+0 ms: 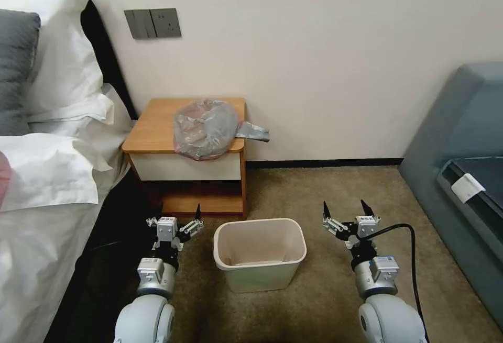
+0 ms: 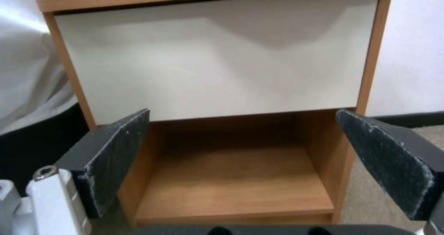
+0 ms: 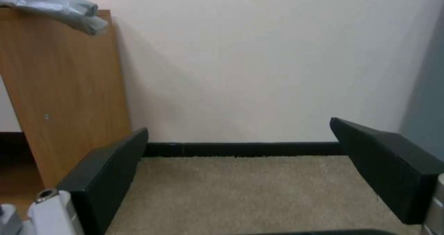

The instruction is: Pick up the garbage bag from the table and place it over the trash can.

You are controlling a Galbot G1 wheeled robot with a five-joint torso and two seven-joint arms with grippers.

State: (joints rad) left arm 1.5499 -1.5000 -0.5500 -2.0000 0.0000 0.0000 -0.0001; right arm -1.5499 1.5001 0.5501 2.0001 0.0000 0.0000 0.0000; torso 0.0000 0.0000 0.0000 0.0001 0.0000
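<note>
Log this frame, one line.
garbage bag: on table, overhanging | trash can: floor, unlined | left claw: open, low | right claw: open, low

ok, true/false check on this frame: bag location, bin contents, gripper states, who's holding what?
1. The crinkled translucent grey plastic garbage bag lies on the orange-brown wooden nightstand top. True.
2. The bag already lines the cream-white plastic trash can. False: the can stands bare on the carpet in front of the nightstand.
3. The left gripper is open. True.
4. The right gripper is shut on the bag. False: it is open, holding nothing, low beside the can.
5. Part of the bag overhangs the nightstand's edge. True.
</note>
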